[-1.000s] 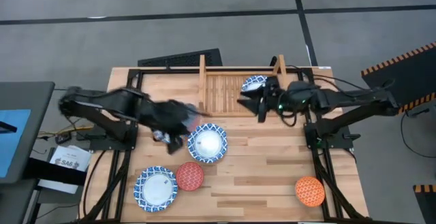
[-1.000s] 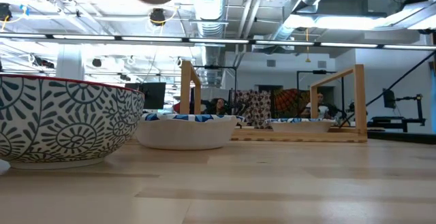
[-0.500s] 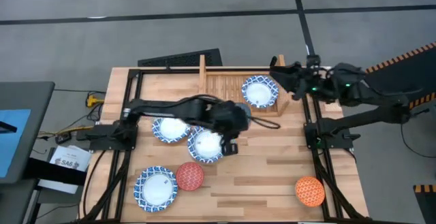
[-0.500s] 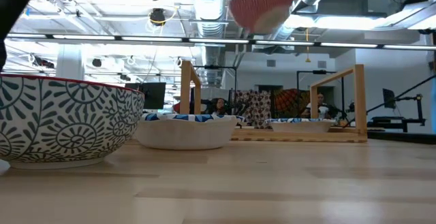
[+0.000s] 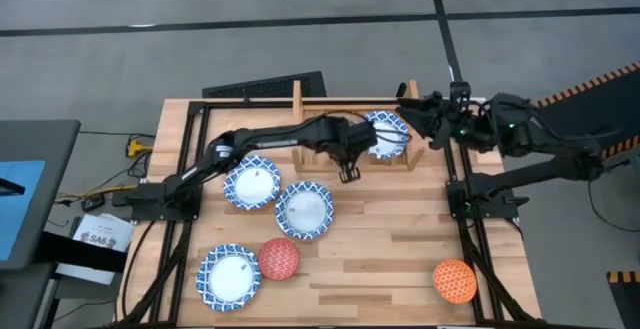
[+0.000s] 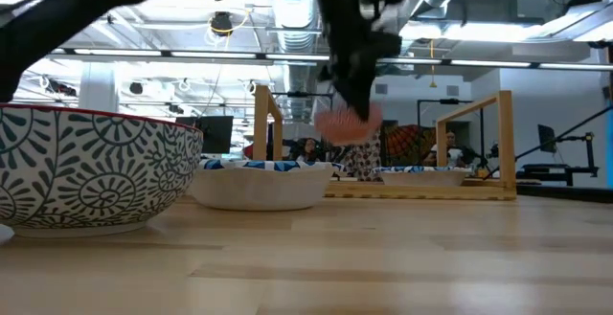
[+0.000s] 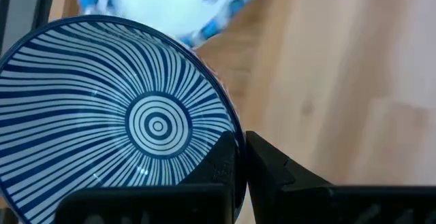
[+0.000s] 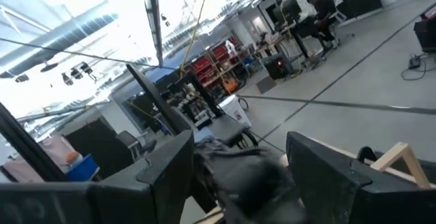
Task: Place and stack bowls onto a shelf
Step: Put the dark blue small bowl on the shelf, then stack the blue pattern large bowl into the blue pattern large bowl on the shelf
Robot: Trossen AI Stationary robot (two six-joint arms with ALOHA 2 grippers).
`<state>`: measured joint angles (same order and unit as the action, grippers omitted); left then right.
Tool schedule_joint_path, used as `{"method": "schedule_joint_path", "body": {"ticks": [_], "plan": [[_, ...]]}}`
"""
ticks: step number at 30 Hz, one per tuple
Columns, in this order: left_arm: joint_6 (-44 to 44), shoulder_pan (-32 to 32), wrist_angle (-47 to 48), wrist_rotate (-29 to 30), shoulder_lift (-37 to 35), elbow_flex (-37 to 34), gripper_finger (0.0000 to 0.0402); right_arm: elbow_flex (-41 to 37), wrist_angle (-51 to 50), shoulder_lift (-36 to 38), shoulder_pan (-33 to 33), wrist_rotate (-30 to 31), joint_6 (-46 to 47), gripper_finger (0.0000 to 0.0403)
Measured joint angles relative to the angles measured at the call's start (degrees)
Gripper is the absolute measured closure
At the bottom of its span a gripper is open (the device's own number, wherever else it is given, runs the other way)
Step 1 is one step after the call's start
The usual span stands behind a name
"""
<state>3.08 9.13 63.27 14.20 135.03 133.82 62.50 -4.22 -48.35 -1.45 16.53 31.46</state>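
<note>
My left gripper (image 5: 348, 166) hangs over the near edge of the wooden shelf (image 5: 322, 129), shut on a small blue striped bowl (image 7: 136, 125). In the low view the bowl (image 6: 343, 123) shows reddish, clear of the table, between the shelf's upright boards (image 6: 503, 138). A wide white bowl with a blue rim (image 5: 385, 134) lies on the slats at the shelf's right end. My right gripper (image 5: 405, 104) waits open, raised over the table's far right corner, holding nothing. My left gripper pinches the small bowl's rim (image 7: 235, 130), with one finger (image 7: 221, 166) inside the bowl and the other (image 7: 269, 169) outside its wall. The fingers slant down from above. The bowl hangs clear of the table and the shelf, its opening turned toward the wrist.
Three wide white blue-rimmed bowls (image 5: 252, 184) (image 5: 304, 210) (image 5: 230, 276) and a red bowl (image 5: 279, 258) stand on the table's left half. An orange bowl (image 5: 455, 280) sits near the right front corner. A black metal frame (image 5: 265, 87) stands behind the shelf.
My left gripper has swung with the small bowl from the table's left side toward the right and far edge, over the white bowls, and has come down at the shelf, tipping steeper. My right gripper has drawn back from the shelf toward the far right corner and risen.
</note>
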Motion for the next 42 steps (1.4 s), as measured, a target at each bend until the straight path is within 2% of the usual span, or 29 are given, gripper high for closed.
{"method": "schedule_joint_path", "body": {"ticks": [8,13,20,30,34,38,42], "plan": [[5.0,4.9,1.0,-0.4,4.0,-0.1,0.0401,0.0,-0.2,-1.6,1.8,0.0,0.0,0.0143],[6.7,6.5,0.4,-0.5,4.0,-3.3,0.0401,0.0,-0.1,-1.5,2.3,0.0,0.0,0.0143],[8.2,7.5,-0.5,-1.3,4.0,-7.3,0.0401,0.0,0.0,-1.4,2.3,0.0,0.0,0.0143],[7.2,7.3,-2.8,0.9,3.9,-7.5,0.0374,0.0,0.0,-1.5,2.3,0.0,-0.3,0.0143],[7.7,7.6,-2.7,0.7,3.8,-7.5,0.035,0.0,0.0,-1.5,2.6,0.0,-0.5,0.0143],[9.2,8.2,-1.5,-2.5,3.7,-6.2,0.0309,0.0,0.0,-1.5,2.6,0.0,-0.5,0.0143],[9.2,8.2,-0.7,-3.3,3.6,-3.5,0.0266,0.0,0.0,-1.5,2.6,0.0,-0.7,0.0143]]}}
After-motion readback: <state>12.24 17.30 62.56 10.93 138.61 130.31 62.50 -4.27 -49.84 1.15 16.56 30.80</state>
